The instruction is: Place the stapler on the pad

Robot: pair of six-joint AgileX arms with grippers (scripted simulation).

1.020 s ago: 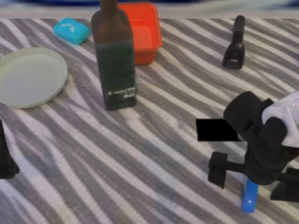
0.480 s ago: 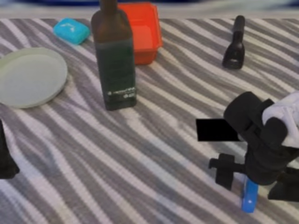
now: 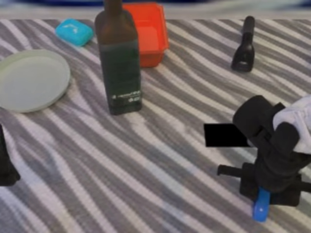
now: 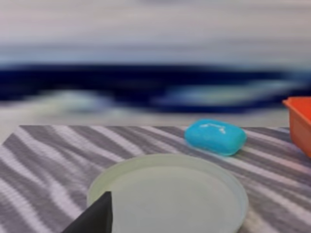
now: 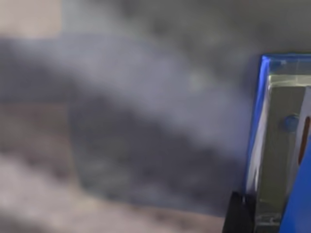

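Stapler [image 3: 261,207] is lying just below the pad [image 3: 226,135], where the right gripper [image 3: 265,187] is pinching it between its fingers; left gripper [image 3: 6,160] is sitting idle far left.

Stapler [image 3: 261,209] glossy blue plastic; pad [image 3: 224,135] matt black; tablecloth [image 3: 160,160] woven.

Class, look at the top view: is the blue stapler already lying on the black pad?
No. The stapler lies on the striped cloth under the right gripper, apart from the pad.
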